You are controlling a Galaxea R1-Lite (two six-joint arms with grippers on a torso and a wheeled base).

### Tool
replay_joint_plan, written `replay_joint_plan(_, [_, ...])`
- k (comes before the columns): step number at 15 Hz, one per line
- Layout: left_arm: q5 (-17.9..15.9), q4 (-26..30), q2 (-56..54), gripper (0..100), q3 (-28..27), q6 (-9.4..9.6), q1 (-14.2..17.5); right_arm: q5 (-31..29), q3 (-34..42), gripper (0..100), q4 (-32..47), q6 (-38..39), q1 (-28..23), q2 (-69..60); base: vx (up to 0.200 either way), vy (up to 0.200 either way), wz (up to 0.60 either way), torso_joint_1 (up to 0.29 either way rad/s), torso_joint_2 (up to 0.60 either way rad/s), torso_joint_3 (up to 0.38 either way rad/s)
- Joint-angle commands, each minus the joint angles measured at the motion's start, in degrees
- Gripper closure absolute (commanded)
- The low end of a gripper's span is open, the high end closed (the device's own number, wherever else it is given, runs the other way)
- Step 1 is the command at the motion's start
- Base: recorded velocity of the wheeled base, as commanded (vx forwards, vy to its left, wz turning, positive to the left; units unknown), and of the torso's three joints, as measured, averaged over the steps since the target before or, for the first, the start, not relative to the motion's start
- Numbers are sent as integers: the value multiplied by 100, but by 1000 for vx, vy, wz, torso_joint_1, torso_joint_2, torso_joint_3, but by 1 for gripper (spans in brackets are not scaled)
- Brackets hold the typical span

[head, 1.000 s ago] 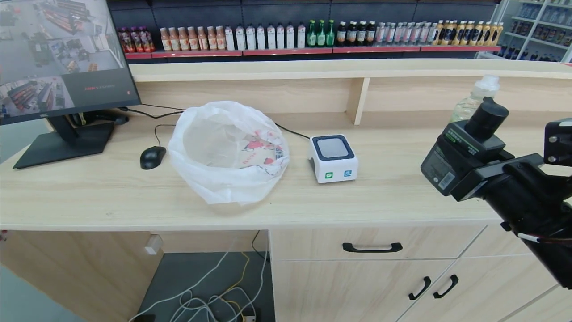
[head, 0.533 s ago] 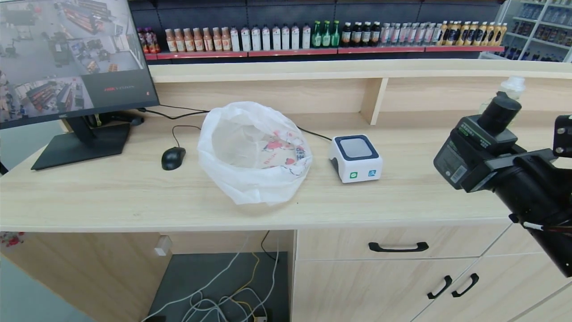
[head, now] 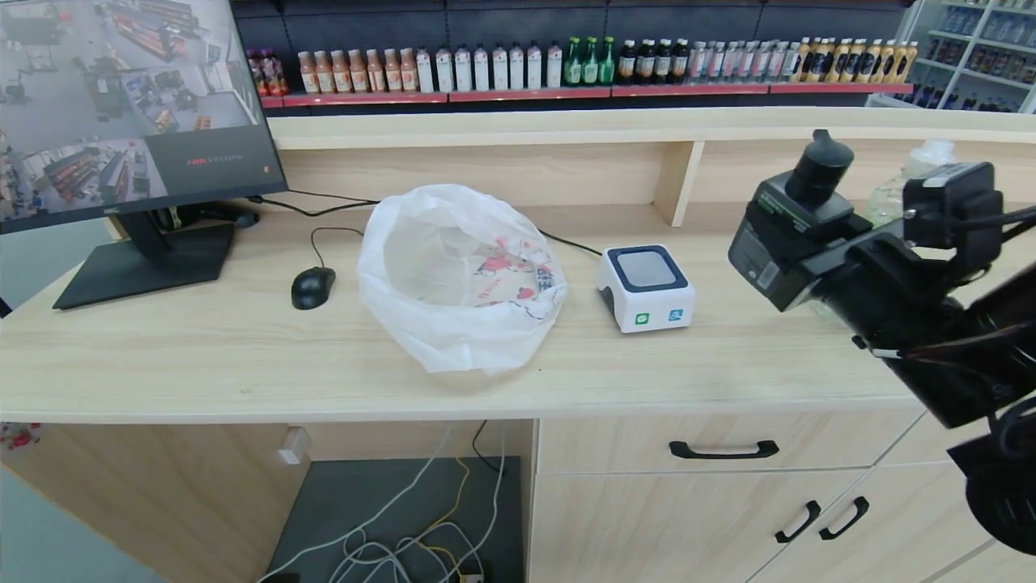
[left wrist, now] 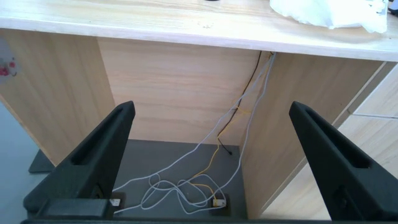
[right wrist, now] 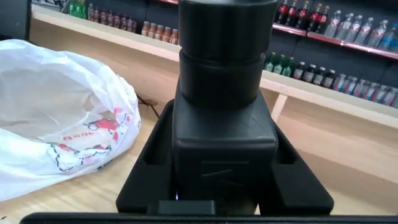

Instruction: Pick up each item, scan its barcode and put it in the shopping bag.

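The bottle (head: 773,231) is black, squarish, round-capped, barcode-labelled.

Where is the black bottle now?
In the head view, the black bottle is on the right, held by the right hand above the counter, right of the scanner.

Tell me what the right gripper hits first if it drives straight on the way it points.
Probably the counter's back panel near the upright divider, struck by the black bottle clamped in the right gripper. The shopping bag lies to the side of that line; depth is unclear.
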Motion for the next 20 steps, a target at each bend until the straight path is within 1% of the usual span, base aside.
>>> replay_joint_plan(1, [3,0,-2,0,0,-2,1,193,-679,100,-6,-364,15,774,0,0,0,0,0,0])
replay_joint_plan(3, [3,0,-2,0,0,-2,1,228,-934,100,-6,-583,33,1047,0,0,0,0,0,0])
replay_joint_plan(6, [3,0,-2,0,0,-2,1,544,-1646,100,-6,-1040,15,1425,0,0,0,0,0,0])
replay_joint_plan(7, [3,0,-2,0,0,-2,1,553,-1778,100,-6,-1251,-46,1556,0,0,0,0,0,0])
replay_joint_plan(11, [3,0,-2,0,0,-2,1,676,-1901,100,-6,-1726,-73,1838,0,0,0,0,0,0])
replay_joint_plan(12, [3,0,-2,0,0,-2,1,1019,-2032,100,-6,-1946,-73,1926,0,0,0,0,0,0])
replay_joint_plan(16, [3,0,-2,0,0,-2,1,1467,-2990,100,-6,-2051,50,2339,0,0,0,0,0,0])
replay_joint_plan(20, [3,0,-2,0,0,-2,1,1915,-3324,100,-6,-2236,41,2664,0,0,0,0,0,0])
